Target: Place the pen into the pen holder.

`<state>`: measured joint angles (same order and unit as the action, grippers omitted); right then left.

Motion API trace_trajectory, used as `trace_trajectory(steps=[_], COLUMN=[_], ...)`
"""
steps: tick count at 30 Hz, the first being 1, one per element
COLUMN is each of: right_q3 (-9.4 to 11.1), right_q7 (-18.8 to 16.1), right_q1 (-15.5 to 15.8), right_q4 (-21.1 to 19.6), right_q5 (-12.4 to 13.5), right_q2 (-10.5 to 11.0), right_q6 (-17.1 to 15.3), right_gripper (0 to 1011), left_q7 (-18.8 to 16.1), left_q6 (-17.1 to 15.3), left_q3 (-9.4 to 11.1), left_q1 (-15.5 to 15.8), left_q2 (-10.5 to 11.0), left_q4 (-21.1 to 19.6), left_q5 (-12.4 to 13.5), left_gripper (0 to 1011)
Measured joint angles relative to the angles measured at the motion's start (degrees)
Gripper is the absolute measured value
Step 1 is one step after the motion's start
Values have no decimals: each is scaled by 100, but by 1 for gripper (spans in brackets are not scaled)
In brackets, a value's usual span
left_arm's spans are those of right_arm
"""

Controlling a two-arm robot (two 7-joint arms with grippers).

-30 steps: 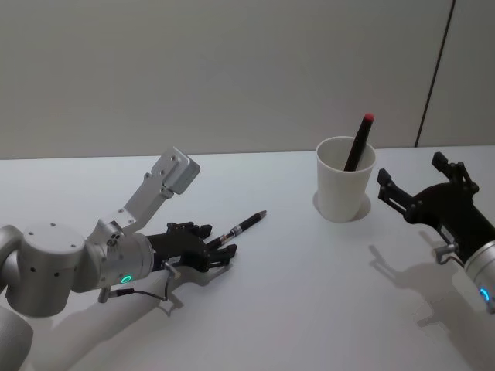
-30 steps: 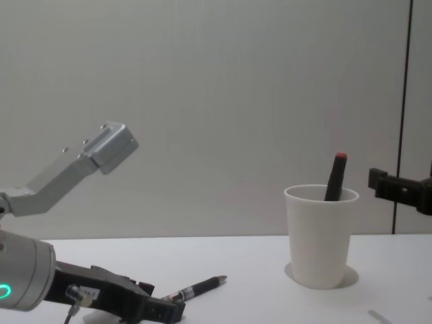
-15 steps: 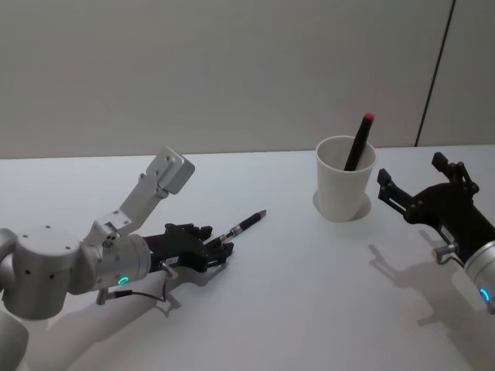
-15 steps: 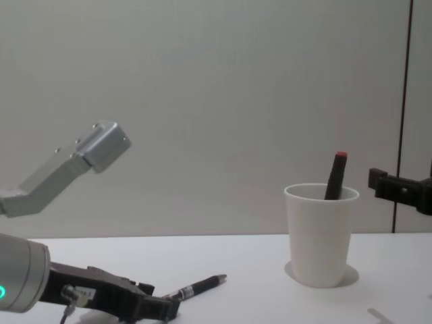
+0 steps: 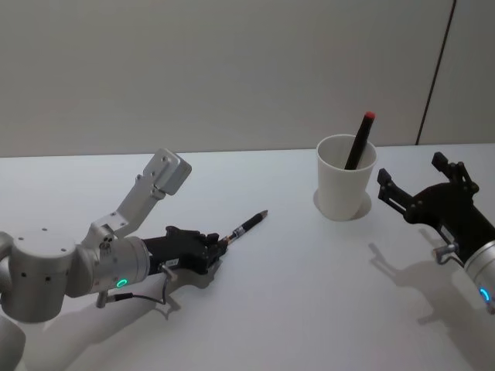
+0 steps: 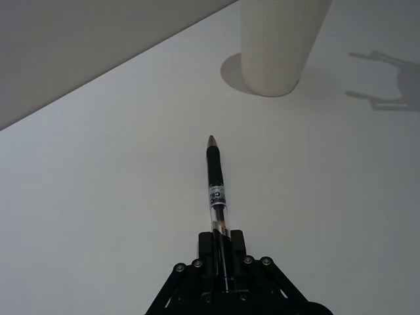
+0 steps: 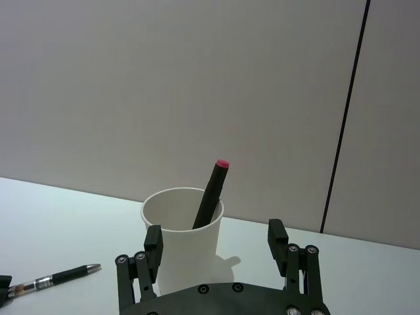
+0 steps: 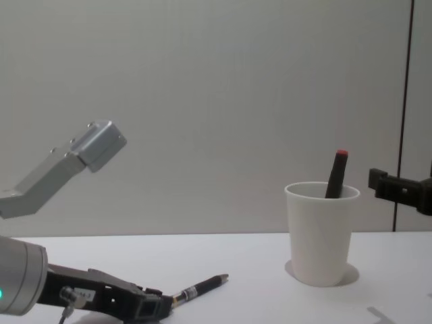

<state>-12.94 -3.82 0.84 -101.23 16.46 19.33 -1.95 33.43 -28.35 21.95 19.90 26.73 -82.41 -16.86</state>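
1. Pen (image 5: pixel 246 225) is lying on the desk (image 5: pixel 294 301), left of centre. Its tip is pointing toward the pen holder (image 5: pixel 345 189), and the two are well apart.
2. We are logging the change. A second ago the fingers of the left claw (image 5: pixel 218 244) were spread on either side of the pen's rear end. Half a second ago they were narrowing, and now they are clenching it.
3. In the left wrist view we are seeing the barrel running straight out from between the fingertips, which supports the reading in item 2.
4. The pen's tip is sitting at the same spot on the desk across all three readings. We are therefore judging that the grasp is made and the lift is not yet begun.
5. The grip is sitting on the rear part of the barrel, leaving just the front part sticking out forward. We are flagging that the pen may pivot or droop once it is leaving the desk.
6. The pen holder is standing upright at the far right of the desk, with a red-capped pen (image 5: pixel 360 139) leaning inside against its rim. Neither is shifting over the second.
7. The right claw (image 5: pixel 410 171) is hovering just beside the pen holder on its right, fingers spread and grasping nothing. It is holding the same pose as a second ago.
8. For the task, we are reading the grasp step as finishing. Lifting, carrying across, tipping the pen over the rim clear of the red-capped pen, and letting go are all remaining.
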Motion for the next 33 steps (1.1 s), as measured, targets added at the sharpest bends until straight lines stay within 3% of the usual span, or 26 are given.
trace_trajectory(steps=[18, 25, 33], right_q3=[0, 0, 0], right_q7=[0, 0, 0], right_q1=[0, 0, 0], right_q4=[0, 0, 0], right_q5=[0, 0, 0], right_q2=[0, 0, 0], right_q6=[0, 0, 0], right_gripper=[1001, 1001, 1001], left_q7=[-29, -157, -322], left_q6=[90, 288, 696], left_q3=[-37, -135, -303], left_q1=[-34, -125, -300], left_q2=[33, 110, 259], left_q4=[-61, -192, -440], left_q5=[-162, -518, -1106], left_gripper=[161, 161, 161])
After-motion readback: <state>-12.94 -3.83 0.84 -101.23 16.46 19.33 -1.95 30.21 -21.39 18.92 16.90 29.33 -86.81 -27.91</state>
